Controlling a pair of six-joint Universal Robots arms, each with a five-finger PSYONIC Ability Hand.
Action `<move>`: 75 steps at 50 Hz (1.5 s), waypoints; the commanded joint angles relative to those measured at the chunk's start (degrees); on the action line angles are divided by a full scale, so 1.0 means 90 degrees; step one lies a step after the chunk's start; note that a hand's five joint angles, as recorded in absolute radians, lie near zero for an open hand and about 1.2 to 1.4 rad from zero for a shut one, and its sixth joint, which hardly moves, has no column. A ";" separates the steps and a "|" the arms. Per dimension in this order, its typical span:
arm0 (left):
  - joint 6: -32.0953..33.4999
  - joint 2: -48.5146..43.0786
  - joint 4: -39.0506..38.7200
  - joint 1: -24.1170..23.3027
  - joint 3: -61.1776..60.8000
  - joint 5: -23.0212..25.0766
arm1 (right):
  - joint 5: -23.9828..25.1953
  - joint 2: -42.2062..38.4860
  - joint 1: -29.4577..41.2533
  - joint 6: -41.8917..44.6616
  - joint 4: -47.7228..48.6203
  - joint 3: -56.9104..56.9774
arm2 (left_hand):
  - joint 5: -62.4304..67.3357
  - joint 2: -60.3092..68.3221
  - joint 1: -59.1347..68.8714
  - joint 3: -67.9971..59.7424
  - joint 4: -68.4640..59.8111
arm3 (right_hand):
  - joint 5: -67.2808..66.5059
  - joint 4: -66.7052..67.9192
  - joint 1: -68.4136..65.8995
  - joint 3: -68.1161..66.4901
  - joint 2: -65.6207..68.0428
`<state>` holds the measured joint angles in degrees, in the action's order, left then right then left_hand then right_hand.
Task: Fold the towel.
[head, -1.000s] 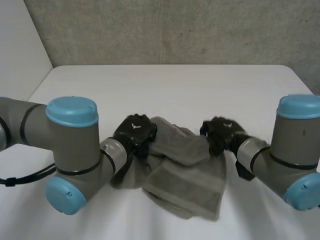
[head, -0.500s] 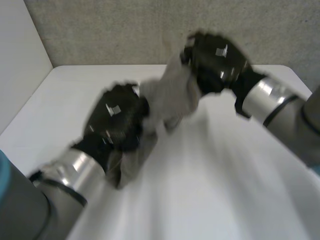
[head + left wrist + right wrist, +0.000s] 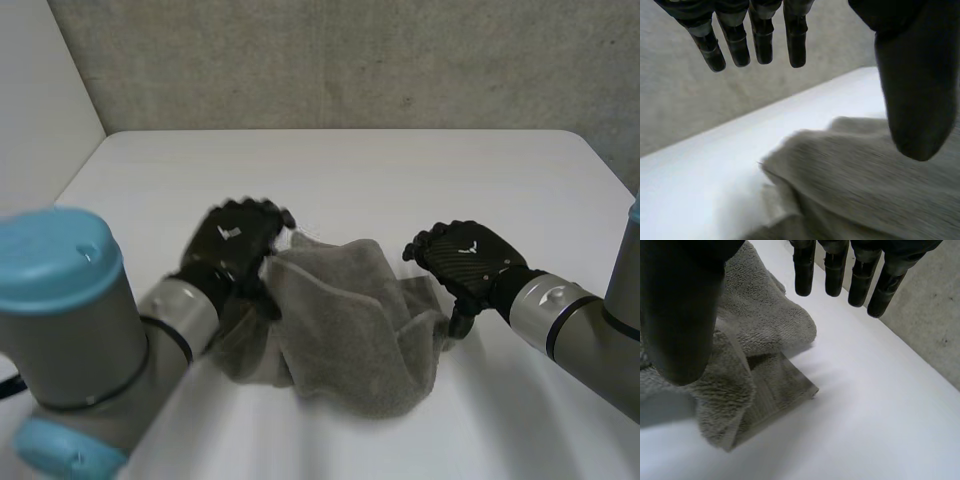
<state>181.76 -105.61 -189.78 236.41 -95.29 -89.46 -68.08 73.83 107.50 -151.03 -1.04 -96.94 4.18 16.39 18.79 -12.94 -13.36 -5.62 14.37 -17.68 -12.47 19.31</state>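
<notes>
In the lower middle of the head view, the towel (image 3: 345, 330) lies in a rumpled grey heap on the white table (image 3: 400, 170), with folds humped over one another and no edge laid straight. The left hand (image 3: 232, 240) sits at the heap's left edge, a little left of centre in the frame. The right hand (image 3: 465, 258) sits at the heap's right edge. From this view I cannot tell whether either one touches the cloth.

In the left wrist view, the fingers (image 3: 762, 45) hang straight and spread, well apart from the thumb (image 3: 912, 90), and nothing is held between them. The towel lies beneath the thumb and palm, and bare table lies beyond the fingertips.

In the right wrist view, the fingers (image 3: 835, 275) are likewise straight and wide of the thumb (image 3: 680, 315), so this hand holds nothing either. The towel is bunched under the thumb. One flat hemmed corner (image 3: 790, 390) juts out onto the table below the fingertips.

The towel looks like thick terry: light, soft and limp. It should sag and bunch wherever it is not supported, though its nap ought to grip well. No fold has been made yet. I judge that the best holds are two corners of one edge, pinched at the firmer hem, and the corner seen in the right wrist view is the easiest to reach.
</notes>
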 commanded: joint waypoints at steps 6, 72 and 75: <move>0.0038 -0.0979 0.0304 0.0645 0.0948 0.0807 | 0.0074 0.0136 -0.0001 -0.0582 -0.0011 -0.0450 | -0.0011 -0.0257 -0.0523 0.0327 0.0374 | -0.0113 -0.0485 0.0116 0.0275 -0.0297; 0.1093 -0.1204 0.0949 0.0812 0.0450 0.1717 | 0.1002 -0.0049 -0.0362 -0.0513 -0.0558 -0.0587 | 0.2434 0.2189 0.1922 0.0327 0.0374 | -0.7153 -0.0485 -0.6925 0.0275 0.6743; 0.1132 -0.1312 0.0949 0.0822 0.0528 0.1707 | 0.1012 -0.0059 -0.0353 -0.0513 -0.0558 -0.0606 | 0.4889 0.4644 0.4377 0.0327 0.0374 | -0.7153 -0.0485 -0.6925 0.0275 0.6743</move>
<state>191.55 -115.34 -181.13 243.64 -91.77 -73.98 -59.12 73.37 104.27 -155.67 -6.11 -101.76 29.14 39.09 39.02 -12.94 -13.36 -65.54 14.37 -74.79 -12.47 73.87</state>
